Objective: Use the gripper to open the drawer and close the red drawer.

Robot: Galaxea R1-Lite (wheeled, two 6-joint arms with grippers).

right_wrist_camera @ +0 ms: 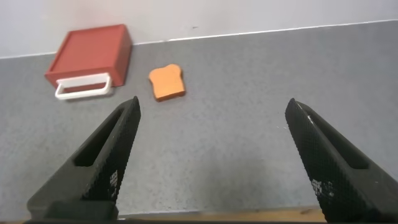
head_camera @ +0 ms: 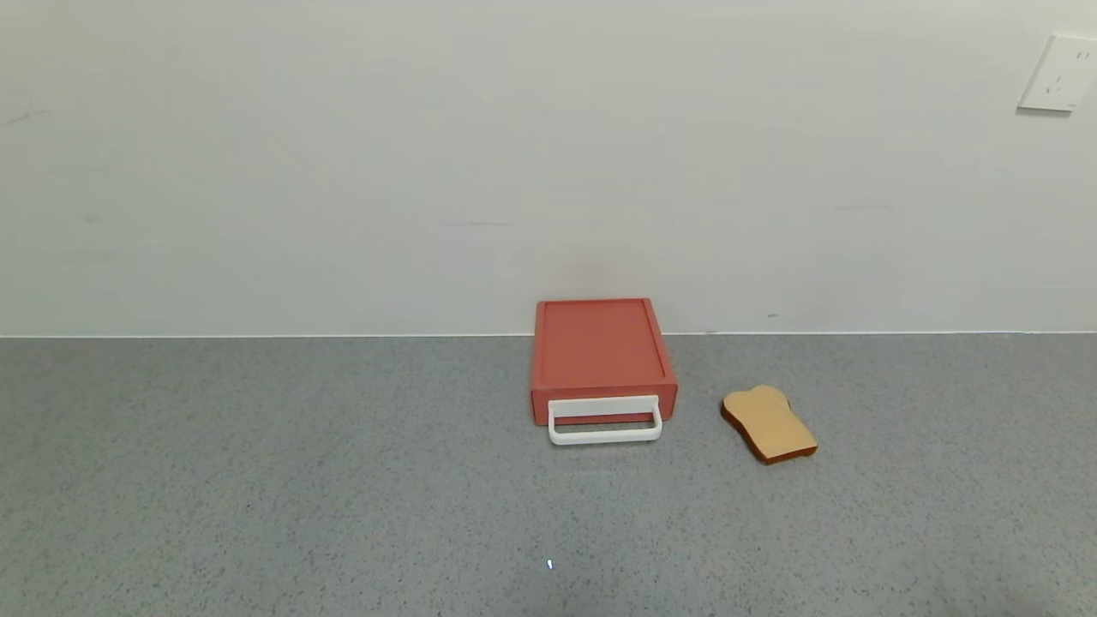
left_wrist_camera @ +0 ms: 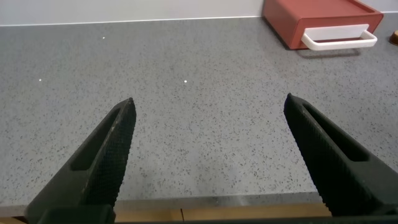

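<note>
closed red drawer (head_camera: 602,358) lies flat against the wall.

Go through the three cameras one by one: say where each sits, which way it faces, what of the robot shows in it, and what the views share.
Head: high on the robot, facing forward and down at the grey counter and wall; no arm shows.
Left wrist: low over the counter, facing bare grey counter, the red drawer at the top right edge; the open left tool frames it.
Right wrist: higher, facing drawer and toast slice; the open right tool frames it.
Shared: all three show the closed drawer with its white handle.
</note>
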